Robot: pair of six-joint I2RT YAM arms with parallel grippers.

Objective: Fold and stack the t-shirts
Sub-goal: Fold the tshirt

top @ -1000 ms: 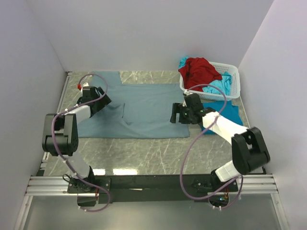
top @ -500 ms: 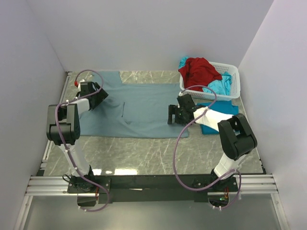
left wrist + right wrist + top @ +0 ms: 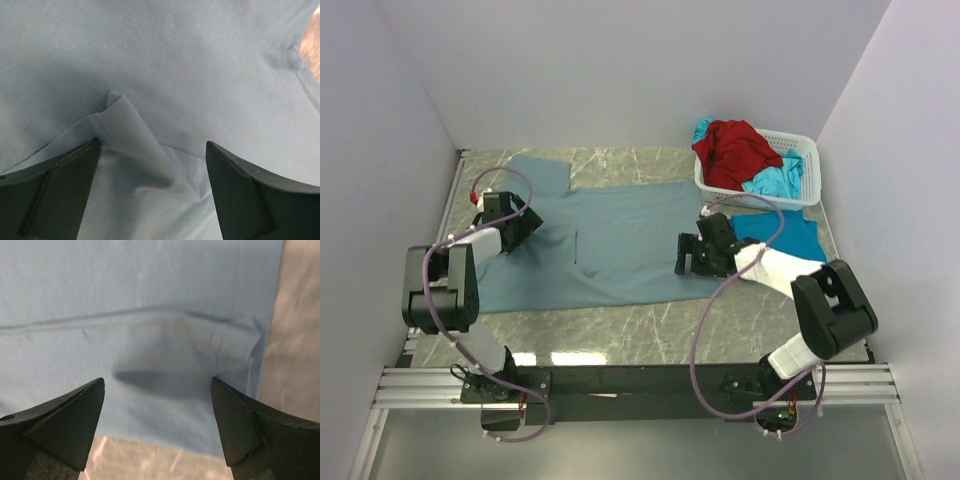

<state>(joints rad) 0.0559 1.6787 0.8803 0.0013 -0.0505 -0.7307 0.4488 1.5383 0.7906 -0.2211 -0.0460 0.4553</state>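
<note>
The large grey-blue t-shirt (image 3: 620, 245) lies spread flat across the middle of the table. My left gripper (image 3: 523, 222) hovers open over its left side. In the left wrist view the open jaws (image 3: 152, 150) straddle a raised fold of the grey-blue cloth (image 3: 125, 125) without gripping it. My right gripper (image 3: 686, 252) stands open at the shirt's right hem. Between its fingertips (image 3: 157, 387) lies flat cloth (image 3: 150, 305) near the edge. A red t-shirt (image 3: 730, 145) and a turquoise one (image 3: 775, 180) are heaped in the basket. Another turquoise t-shirt (image 3: 790, 235) lies on the table behind the right arm.
A white lattice basket (image 3: 807, 155) stands at the back right corner against the wall. White walls close in the table on the left, back and right. Bare marble tabletop (image 3: 620, 325) shows in front of the shirt, and beside the hem (image 3: 295, 340) in the right wrist view.
Both grippers have shifted toward the near edge, still open. The grey-blue shirt now lies a little nearer and more skewed, its lower hem slanting.
</note>
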